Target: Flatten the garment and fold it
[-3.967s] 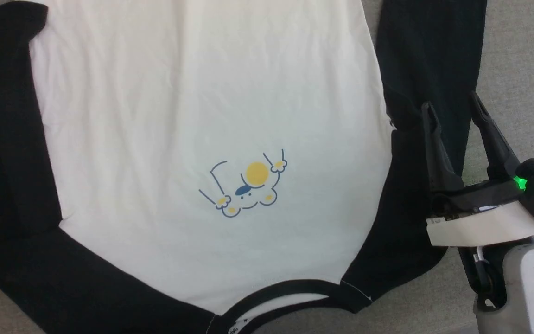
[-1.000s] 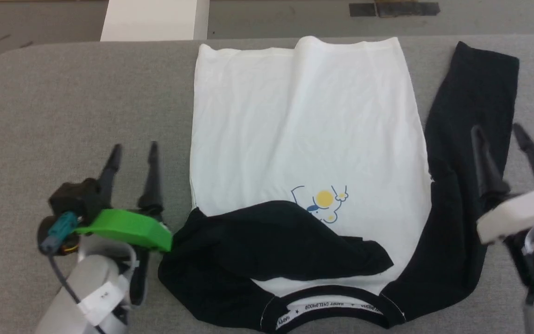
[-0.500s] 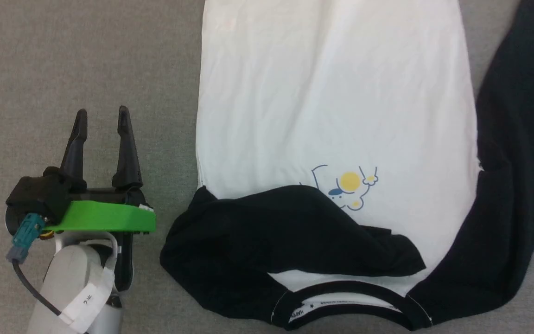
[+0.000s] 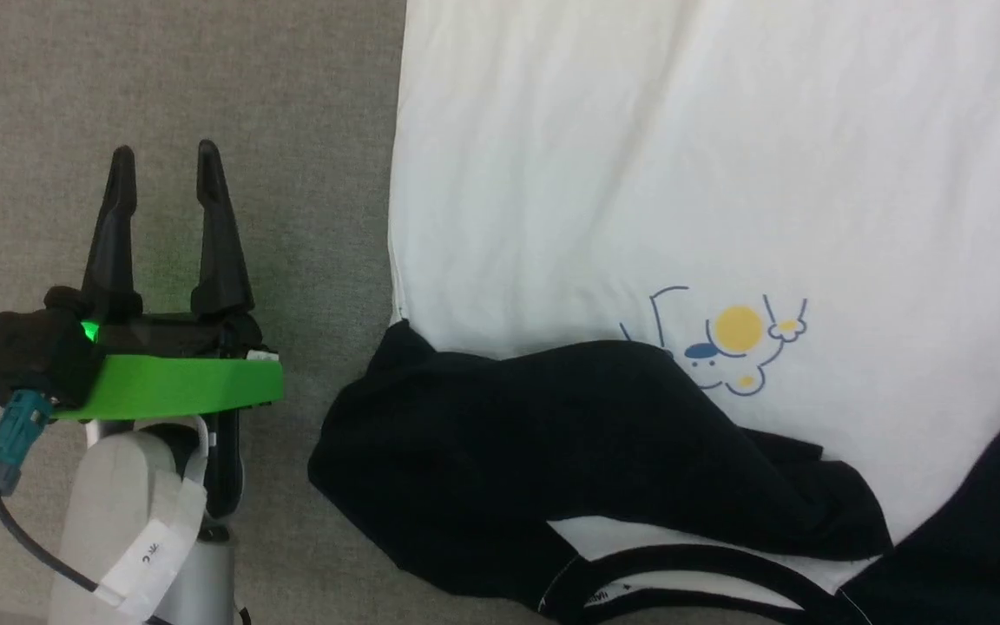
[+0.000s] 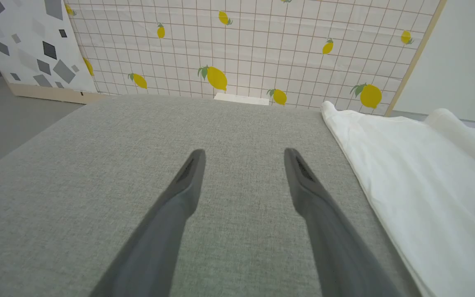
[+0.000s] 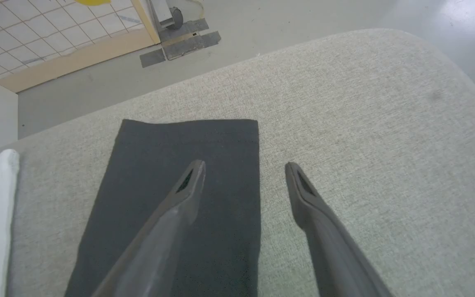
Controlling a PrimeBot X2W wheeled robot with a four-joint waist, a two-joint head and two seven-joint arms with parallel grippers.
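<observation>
One sleeve point(image 4: 552, 443) of the garment point(image 4: 682, 174) lies folded across its chest, the other sleeve point(image 6: 146, 156) apparently unfolded; left gripper point(image 4: 163, 149) and right gripper point(image 6: 244, 164) hang spread, empty.

white garment point(image 4: 639, 174), black sleeves point(image 4: 552, 443)

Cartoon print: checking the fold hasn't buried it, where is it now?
In the head view, the cartoon print sits right of centre on the garment's white body, its lower left tucked under the folded-over black sleeve.
</observation>
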